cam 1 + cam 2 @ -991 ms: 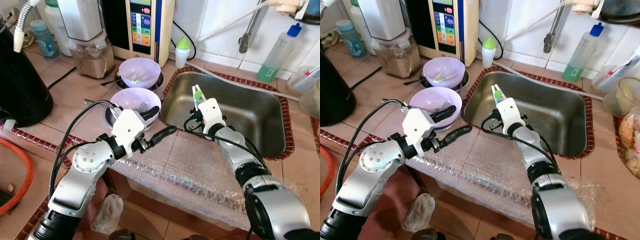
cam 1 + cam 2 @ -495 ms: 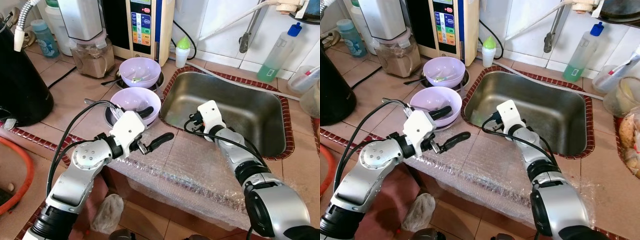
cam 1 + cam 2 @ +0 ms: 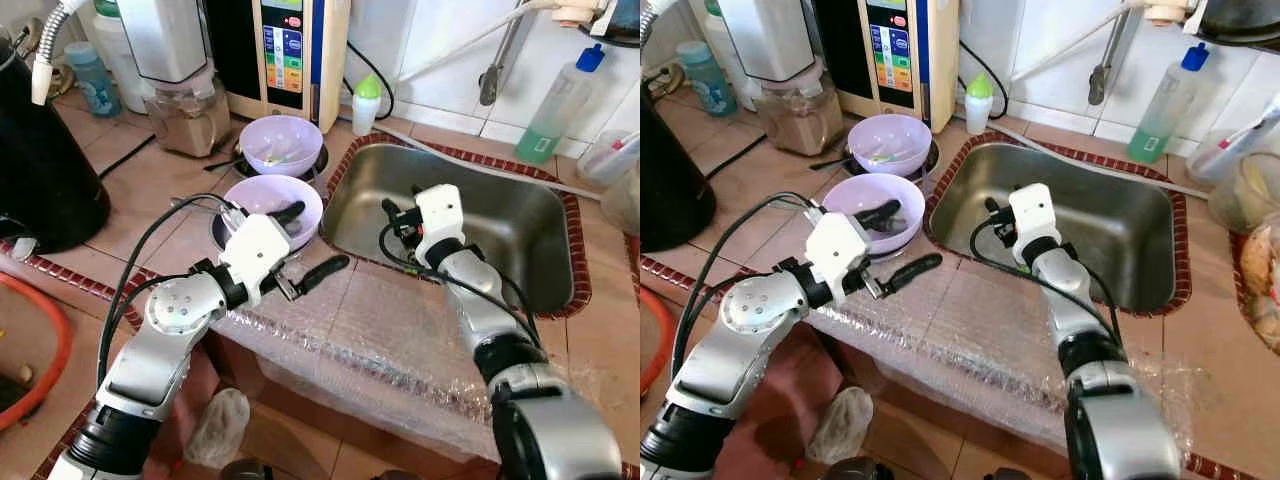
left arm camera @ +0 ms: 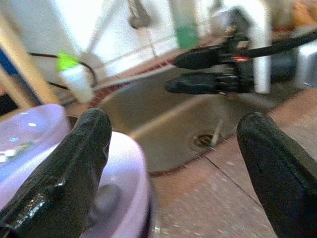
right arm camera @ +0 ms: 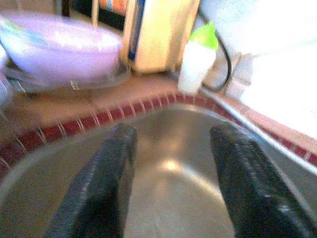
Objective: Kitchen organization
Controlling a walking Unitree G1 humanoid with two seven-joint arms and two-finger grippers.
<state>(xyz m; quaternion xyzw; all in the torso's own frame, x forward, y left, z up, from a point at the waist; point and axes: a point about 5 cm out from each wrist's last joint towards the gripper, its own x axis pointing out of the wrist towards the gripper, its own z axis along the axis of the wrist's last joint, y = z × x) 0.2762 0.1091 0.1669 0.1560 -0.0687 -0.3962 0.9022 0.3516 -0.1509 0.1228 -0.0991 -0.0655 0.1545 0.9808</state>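
Over the steel sink (image 3: 500, 215) I have the right gripper (image 5: 168, 178), its two black fingers (image 5: 101, 183) spread well apart with nothing between them; through the gap I see only the bare sink floor. Ahead of that gripper, past the red-tiled sink rim, stands a small white bottle with a green cap (image 5: 198, 57), with a cream-coloured appliance (image 5: 158, 32) just beside it and a purple bowl (image 5: 59, 42) further off to the side. My left gripper (image 3: 300, 245) hangs at the counter's front edge, fingers wide open and holding nothing; one finger (image 3: 290, 213) reaches over the rim of the nearer purple bowl (image 3: 262, 195), the other (image 3: 322, 270) lies over the sheet of bubble wrap (image 3: 390, 330) spread on the counter. Looking along that gripper, I see the sink drain (image 4: 203, 140) ahead with a thin stick-like item (image 4: 217, 131) lying beside it, though it is too blurred for me to name. Beyond the left gripper sits a second purple bowl (image 3: 282, 142) with some small green and white pieces inside. Well off behind the right gripper, against the wall tiles, stands a bottle of green liquid with a blue cap (image 3: 556, 100).
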